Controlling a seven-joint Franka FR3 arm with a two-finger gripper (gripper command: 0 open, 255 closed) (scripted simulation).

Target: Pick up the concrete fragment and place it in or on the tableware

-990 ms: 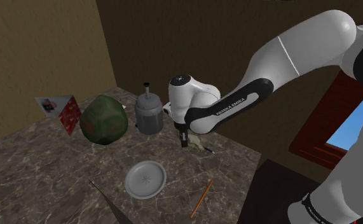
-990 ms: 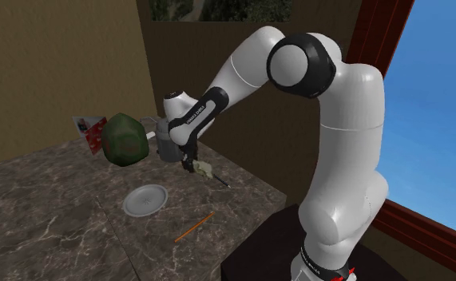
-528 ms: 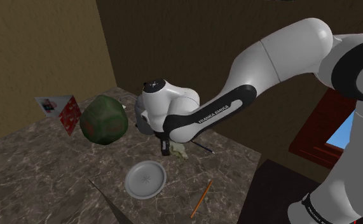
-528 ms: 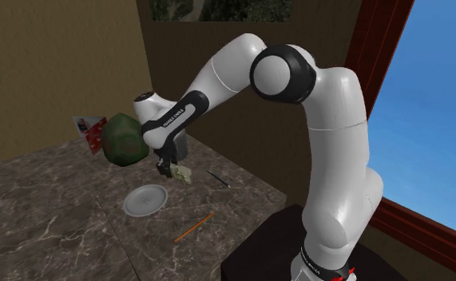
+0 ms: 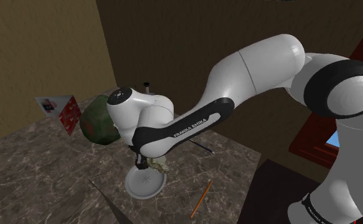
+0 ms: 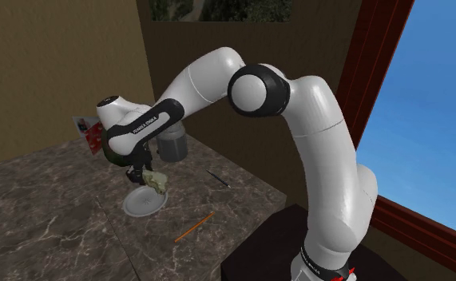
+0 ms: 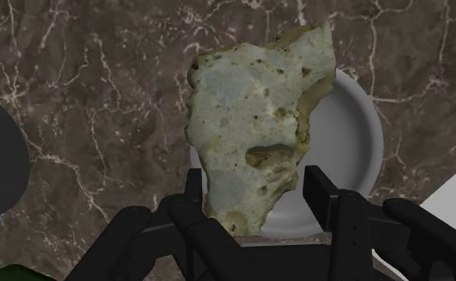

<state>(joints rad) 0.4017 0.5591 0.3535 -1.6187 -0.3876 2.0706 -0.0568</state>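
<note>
**A Room in a Home, Not a Lab**

Reads as a lived-in domestic corner. Told first by the table [image 5: 34, 172]: dark brown stone, veined in white like marble, pushed up against plain tan walls [image 5: 40, 44]. Told again by a red-brown window frame [image 6: 370, 48], panelled as in a house, with blue sky [image 6: 434, 120] beyond and green foliage [image 6: 218, 8] above the wall. Confirmed by ordinary household things on the table: 1 pale plate [image 5: 138, 188], 1 grey lidded pot [image 6: 172, 144], 1 orange pencil [image 5: 201, 198], 1 thin dark pen [image 6: 218, 179], and 1 red-and-white printed card [image 5: 59, 108] propped near the wall.
</note>
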